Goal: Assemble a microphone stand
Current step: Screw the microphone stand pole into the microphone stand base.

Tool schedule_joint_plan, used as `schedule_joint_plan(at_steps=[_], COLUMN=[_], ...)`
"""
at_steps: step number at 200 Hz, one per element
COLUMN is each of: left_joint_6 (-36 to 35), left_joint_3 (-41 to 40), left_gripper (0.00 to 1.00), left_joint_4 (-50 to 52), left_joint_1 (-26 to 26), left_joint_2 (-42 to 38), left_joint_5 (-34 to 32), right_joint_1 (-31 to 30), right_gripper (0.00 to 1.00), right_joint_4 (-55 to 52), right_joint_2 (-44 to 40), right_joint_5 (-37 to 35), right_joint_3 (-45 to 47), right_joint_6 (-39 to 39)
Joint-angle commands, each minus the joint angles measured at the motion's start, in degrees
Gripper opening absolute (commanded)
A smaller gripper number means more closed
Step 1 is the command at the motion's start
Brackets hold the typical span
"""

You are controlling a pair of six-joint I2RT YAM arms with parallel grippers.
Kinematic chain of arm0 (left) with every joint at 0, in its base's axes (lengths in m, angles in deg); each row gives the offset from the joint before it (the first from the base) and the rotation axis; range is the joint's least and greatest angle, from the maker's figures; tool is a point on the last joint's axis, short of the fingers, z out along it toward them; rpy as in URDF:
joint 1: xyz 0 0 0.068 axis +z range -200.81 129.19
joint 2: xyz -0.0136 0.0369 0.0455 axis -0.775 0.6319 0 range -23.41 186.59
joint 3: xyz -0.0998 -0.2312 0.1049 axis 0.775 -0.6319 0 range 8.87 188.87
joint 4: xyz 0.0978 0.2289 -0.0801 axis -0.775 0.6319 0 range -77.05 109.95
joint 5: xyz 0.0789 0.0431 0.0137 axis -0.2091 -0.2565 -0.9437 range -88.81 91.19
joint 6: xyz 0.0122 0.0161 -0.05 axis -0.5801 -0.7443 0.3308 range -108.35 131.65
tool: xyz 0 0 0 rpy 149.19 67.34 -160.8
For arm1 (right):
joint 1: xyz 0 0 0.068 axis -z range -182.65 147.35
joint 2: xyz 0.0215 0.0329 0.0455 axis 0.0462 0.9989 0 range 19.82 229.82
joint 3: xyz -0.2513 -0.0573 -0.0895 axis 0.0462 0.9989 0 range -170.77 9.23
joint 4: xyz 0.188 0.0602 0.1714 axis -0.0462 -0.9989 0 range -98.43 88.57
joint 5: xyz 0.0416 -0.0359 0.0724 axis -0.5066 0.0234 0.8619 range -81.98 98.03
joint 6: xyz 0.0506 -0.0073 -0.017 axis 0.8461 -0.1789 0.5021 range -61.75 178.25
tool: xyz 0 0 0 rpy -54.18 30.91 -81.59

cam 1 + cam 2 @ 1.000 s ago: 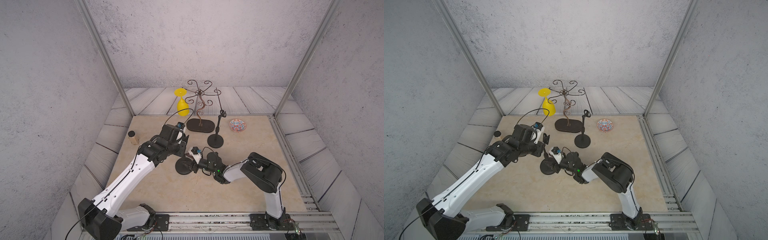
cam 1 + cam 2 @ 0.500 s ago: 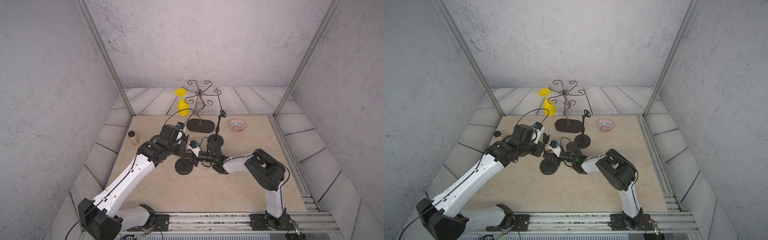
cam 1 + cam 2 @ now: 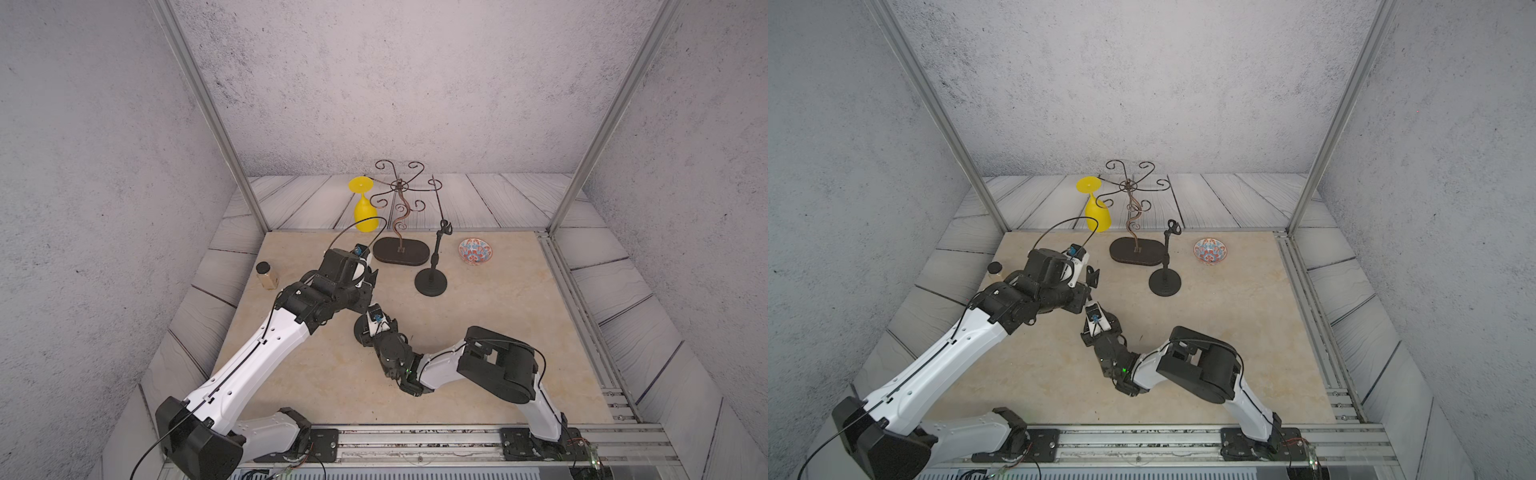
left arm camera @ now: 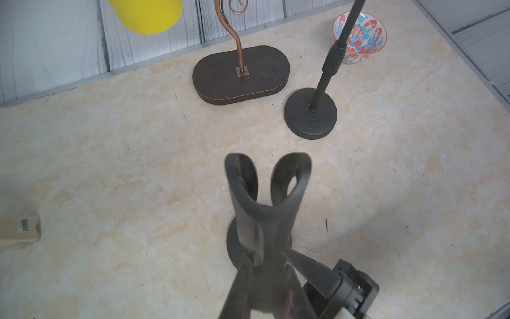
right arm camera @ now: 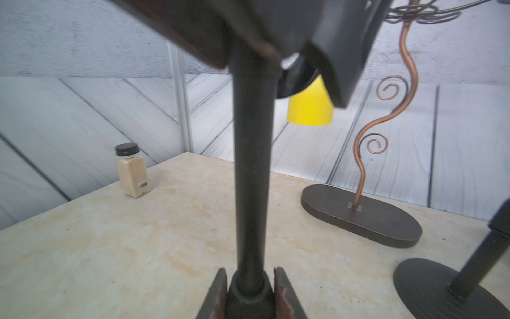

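A black microphone stand pole (image 5: 252,165) stands upright on its round base (image 4: 233,248) near the middle of the table. My left gripper (image 4: 266,265) is shut on the stem of the forked mic clip (image 4: 265,187) at the pole's top. The clip also shows in a top view (image 3: 1093,276). My right gripper (image 5: 250,279) is well above the table, its fingers (image 5: 284,292) shut on the collar partway up the pole. In both top views the arms hide most of the pole; only the base's edge (image 3: 357,330) shows.
A second black mic stand (image 3: 431,282) stands assembled to the right. Behind are a copper wire tree on a dark oval base (image 3: 400,251), an upturned yellow goblet (image 3: 365,212) and a patterned bowl (image 3: 475,251). A spice jar (image 3: 266,275) sits at the left edge.
My right gripper has turned in nearly the same place, and its jaws have closed from half open onto the pole's collar. The left gripper has held still.
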Motion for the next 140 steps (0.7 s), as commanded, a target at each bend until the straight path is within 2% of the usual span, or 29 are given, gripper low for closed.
schedule_joint_plan(at_steps=[1,5,20,23,34,43,80,95,122,140], left_joint_6=[-0.1,-0.1,-0.1,-0.1,-0.1,-0.2,-0.1,0.1,0.0,0.0], left_joint_3=[-0.3,-0.2,-0.2,-0.2,-0.3,-0.2,-0.5,-0.8,-0.8,-0.6], left_gripper=[0.02,0.02,0.02,0.02,0.02,0.02,0.02,0.02,0.02,0.02], left_joint_4=[-0.9,-0.9,-0.9,-0.9,-1.1,-1.1,-1.3,-1.5,-1.5,-1.5], left_joint_1=[0.0,0.0,0.0,0.0,0.0,0.0,0.1,0.1,0.1,0.1], left_joint_2=[-0.8,-0.8,-1.0,-1.0,-1.0,-1.0,-0.9,-1.0,-1.0,-1.0], left_joint_5=[1.0,1.1,1.0,1.0,0.9,1.0,1.5,1.7,1.6,1.6], right_joint_1=[-1.3,-1.4,-1.3,-1.2,-0.7,-0.2,5.5,9.7,19.4,22.8], right_gripper=[0.06,0.12,0.43,0.48,0.6,0.66,0.7,0.7,0.65,0.63], right_joint_4=[-2.7,-2.5,-1.7,-1.1,1.9,4.0,7.9,7.7,4.5,-1.4], right_joint_2=[3.0,3.0,1.9,1.5,-0.4,-2.1,-9.7,-11.5,-12.3,-11.8], right_joint_5=[-7.1,-5.7,-0.9,1.8,7.5,13.1,35.9,47.9,74.1,83.5], right_joint_3=[-5.8,-6.0,-4.4,-3.6,0.2,3.4,16.3,19.1,17.4,13.5], right_joint_6=[-1.9,-2.0,-0.9,-0.7,0.2,0.5,3.6,4.4,12.0,11.6])
